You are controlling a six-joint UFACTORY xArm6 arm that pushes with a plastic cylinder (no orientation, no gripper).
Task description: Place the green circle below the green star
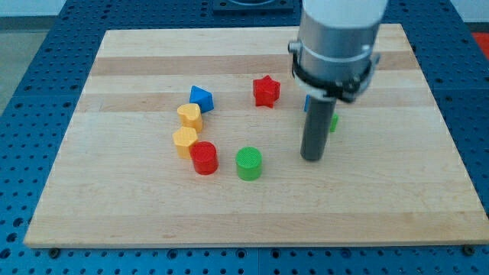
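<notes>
The green circle (249,163) is a short green cylinder standing on the wooden board (137,214), below the board's middle. The green star (334,121) shows only as a small green sliver at the rod's right side; most of it is hidden behind the rod. My tip (311,158) rests on the board, to the right of the green circle and apart from it, and just below-left of the green star's visible part.
A red star (266,91) lies above the green circle. A blue block (202,98), a yellow heart (189,115), a yellow block (184,140) and a red cylinder (204,158) curve down the left. A blue block (307,102) is mostly hidden behind the rod.
</notes>
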